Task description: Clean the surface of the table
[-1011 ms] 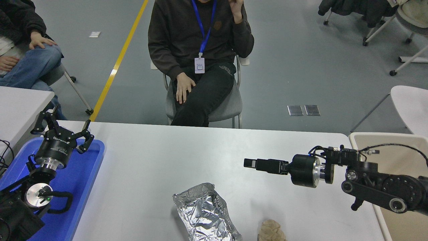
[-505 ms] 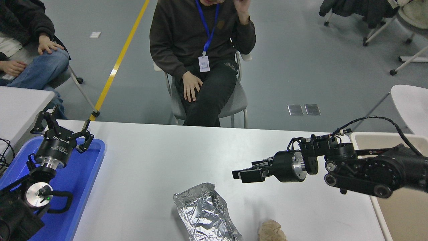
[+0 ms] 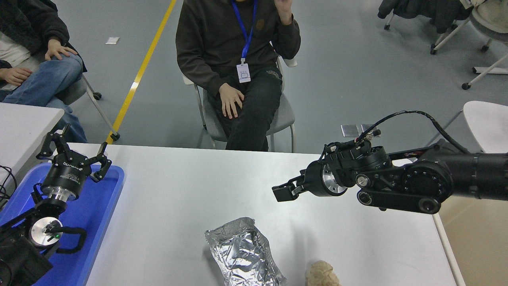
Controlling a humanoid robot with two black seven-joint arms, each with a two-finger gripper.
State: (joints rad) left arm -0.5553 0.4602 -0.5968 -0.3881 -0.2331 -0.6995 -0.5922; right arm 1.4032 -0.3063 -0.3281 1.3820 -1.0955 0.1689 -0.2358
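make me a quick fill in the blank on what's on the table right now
1. The crumpled foil tray lies on the ____ table surface.
2. The left gripper is parked over a ____ tray.
3. The beige crumpled lump sits to the foil tray's ____.

Missing words: white; blue; right

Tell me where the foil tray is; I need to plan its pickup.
In the head view the foil tray lies on the table at the near edge, centre, just left of a beige crumpled wad and below the right hand.
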